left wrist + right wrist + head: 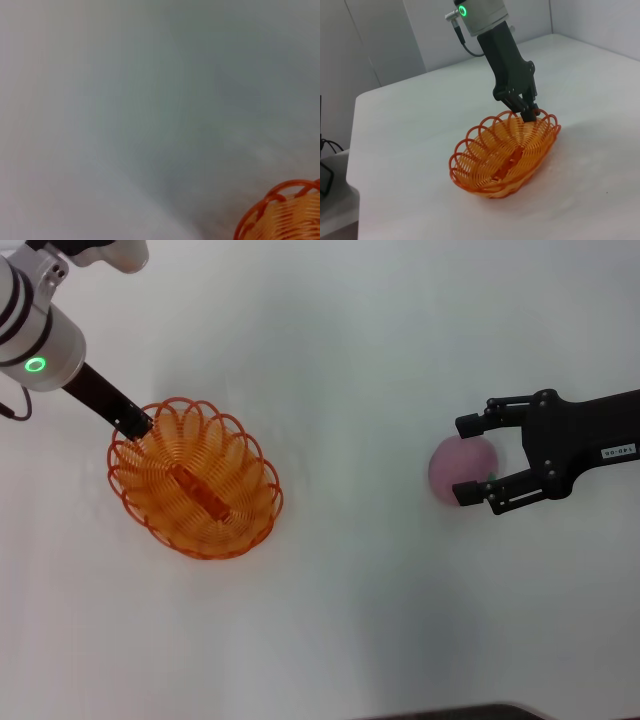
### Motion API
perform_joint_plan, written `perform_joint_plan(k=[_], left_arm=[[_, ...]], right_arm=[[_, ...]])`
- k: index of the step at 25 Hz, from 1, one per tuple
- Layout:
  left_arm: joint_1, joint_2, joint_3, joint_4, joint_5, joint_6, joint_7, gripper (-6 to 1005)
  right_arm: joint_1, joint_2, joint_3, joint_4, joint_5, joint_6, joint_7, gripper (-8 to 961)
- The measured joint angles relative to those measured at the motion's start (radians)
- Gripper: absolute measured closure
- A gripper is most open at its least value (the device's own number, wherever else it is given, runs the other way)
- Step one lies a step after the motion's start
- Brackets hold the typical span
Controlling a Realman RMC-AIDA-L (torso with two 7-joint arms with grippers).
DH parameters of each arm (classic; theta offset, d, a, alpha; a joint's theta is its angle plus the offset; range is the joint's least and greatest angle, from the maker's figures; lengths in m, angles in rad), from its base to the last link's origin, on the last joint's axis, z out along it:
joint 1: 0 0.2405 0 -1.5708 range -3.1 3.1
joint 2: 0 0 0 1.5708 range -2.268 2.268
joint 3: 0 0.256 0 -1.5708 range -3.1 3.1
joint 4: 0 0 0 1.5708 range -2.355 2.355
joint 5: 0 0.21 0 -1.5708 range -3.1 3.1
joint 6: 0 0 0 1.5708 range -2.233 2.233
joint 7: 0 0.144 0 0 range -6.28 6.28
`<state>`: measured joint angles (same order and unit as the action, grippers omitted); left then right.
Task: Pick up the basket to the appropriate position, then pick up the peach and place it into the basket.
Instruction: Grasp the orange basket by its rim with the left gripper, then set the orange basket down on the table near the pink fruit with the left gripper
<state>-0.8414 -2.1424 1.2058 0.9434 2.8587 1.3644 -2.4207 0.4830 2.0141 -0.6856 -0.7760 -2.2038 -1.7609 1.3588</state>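
Two grippers are at work over a plain white table [360,350]. On the robot's left side sits the basket [196,480], an oval of orange looped wire with a scalloped rim, resting flat on the tabletop. The left gripper [137,424] comes down at a slant from the far-left corner of the head view, and its dark tip meets the basket's rim at the far-left end. In the right wrist view that same gripper [529,113] shows its fingers drawn together on one loop of the rim, pinching the wire between them. The left wrist view gives little beyond bare table and a small arc of the basket's [282,215] rim in one corner.

Well apart from the basket, on the robot's right side, lies the peach [461,467], a round pale pink fruit with a small green mark near its nearer edge. The right gripper [472,460] reaches in from the right edge of the head view, its black fingers spread wide. One finger [490,421] shows at the far side of the peach and the other at the near side, so the fruit appears between them in that view. Whether the fingers actually touch the peach cannot be told from above. The peach appears to rest on the table.
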Motion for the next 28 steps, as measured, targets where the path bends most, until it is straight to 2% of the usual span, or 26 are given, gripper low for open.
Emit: perform_joint_plan(k=[2, 8, 10, 15, 19, 23, 28], left_arm=[[0.001, -0.001, -0.001, 0.012, 0.000, 0.004, 0.000, 855], [0.007, 0.000, -0.043, 0.104, -0.002, 0.084, 0.000, 905], [0.008, -0.002, -0.072, 0.142, -0.008, 0.130, 0.000, 908], [-0.010, -0.013, -0.210, 0.274, -0.047, 0.318, -0.007, 915], [-0.011, -0.018, -0.274, 0.372, -0.088, 0.401, -0.041, 921], [0.004, -0.019, -0.325, 0.402, -0.121, 0.423, -0.106, 953], [0.063, -0.022, -0.340, 0.379, -0.180, 0.365, -0.226, 955]], right_arm=[[0.000, 0.000, 0.000, 0.000, 0.001, 0.000, -0.001, 22], [-0.004, 0.000, 0.009, 0.000, 0.001, 0.000, -0.008, 23], [-0.006, 0.000, 0.010, 0.000, 0.001, 0.000, -0.008, 23], [-0.007, 0.000, 0.012, 0.000, 0.003, -0.002, -0.009, 23], [-0.006, 0.000, 0.012, -0.002, 0.004, -0.006, -0.009, 23], [-0.008, 0.000, 0.021, -0.007, 0.004, -0.010, -0.010, 23], [-0.016, -0.002, 0.062, 0.002, 0.004, -0.019, -0.049, 23]])
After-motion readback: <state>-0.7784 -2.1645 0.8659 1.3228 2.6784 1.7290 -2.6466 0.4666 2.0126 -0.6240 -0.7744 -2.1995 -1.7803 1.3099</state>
